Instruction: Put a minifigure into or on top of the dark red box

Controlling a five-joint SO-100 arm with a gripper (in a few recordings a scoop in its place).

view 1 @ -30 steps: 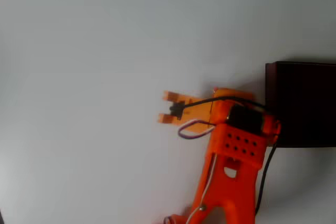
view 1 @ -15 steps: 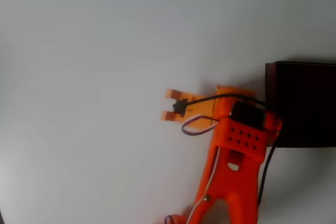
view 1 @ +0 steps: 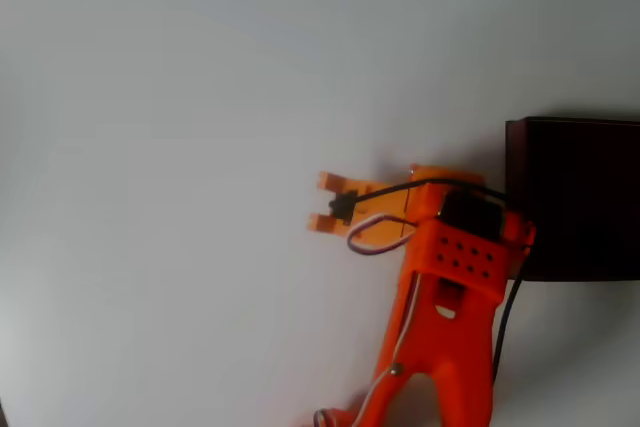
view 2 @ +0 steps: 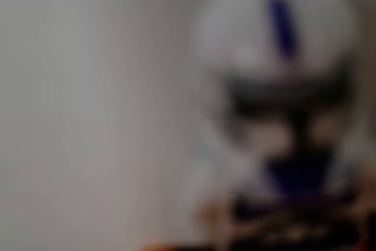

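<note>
In the wrist view the minifigure [view 2: 276, 104] looms very close and blurred, with a white helmet, a blue stripe and dark marks on its body. In the overhead view my orange gripper [view 1: 322, 202] points straight down over the white table, its two fingers a small gap apart and closing. The dark red box [view 1: 575, 197] stands at the right edge, just right of my wrist, its inside near black. My gripper is left of the box, not over it.
The orange arm [view 1: 440, 347] runs from the bottom edge up to the wrist beside the box's left wall. A black cable [view 1: 505, 337] hangs along the arm. White table [view 1: 180, 147] stretches wide to the left and top.
The gripper has shifted slightly to the right, toward the box, and its fingers stand a touch closer together. The box has not moved.
</note>
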